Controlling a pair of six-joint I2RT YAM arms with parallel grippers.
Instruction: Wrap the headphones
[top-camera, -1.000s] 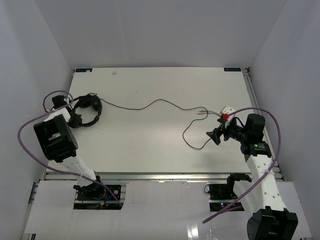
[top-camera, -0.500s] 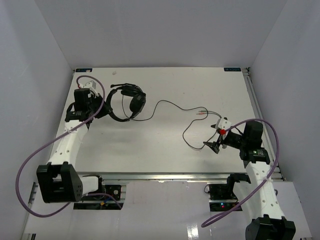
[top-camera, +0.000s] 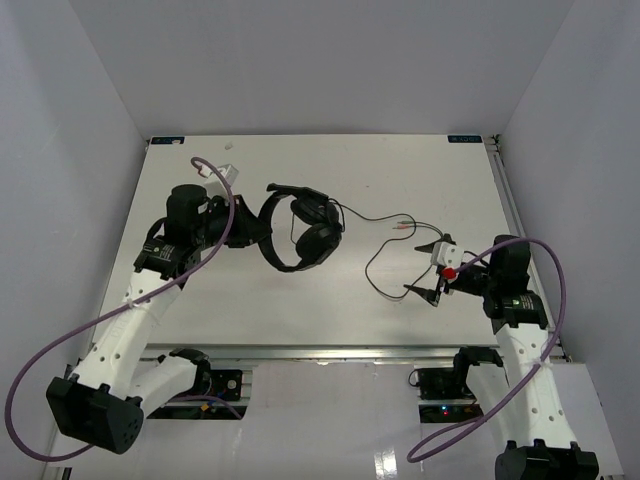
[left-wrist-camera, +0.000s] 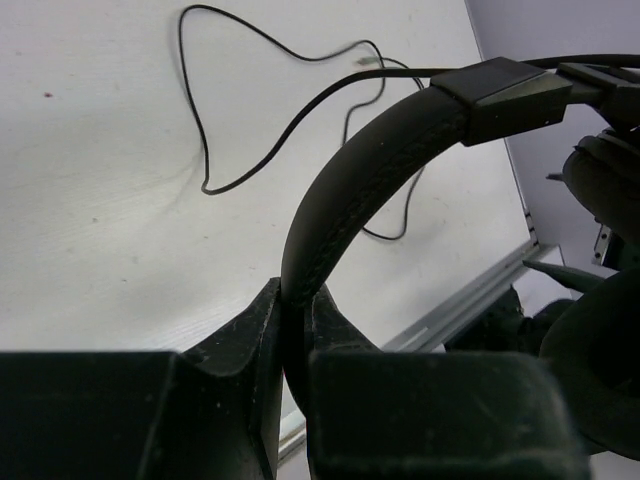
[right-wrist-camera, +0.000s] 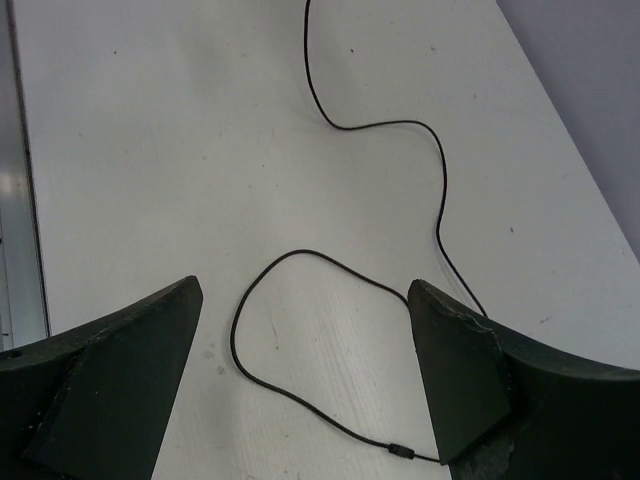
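Left wrist: left end effector (left-wrist-camera: 293, 325) clamps the headphones (left-wrist-camera: 370, 160), lifted off the surface (left-wrist-camera: 100, 220). Right end effector (right-wrist-camera: 305, 290) gapes wide, empty, over the cord (right-wrist-camera: 441, 190).

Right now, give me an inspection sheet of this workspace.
Surface: white table, bare apart from the job's things.
Job's things: headphones gripped by the headband; their cord lies loose in loops on the table, not yet wrapped, with the reddish plugs lying free.
Clutter: nothing seen.
End effectors: left end effector is shut on the headband; right end effector is open above a cord loop and holds nothing.
Cables: purple arm cables loop off both arms, apart from the cord.
Surroundings: plain pale walls on three sides.
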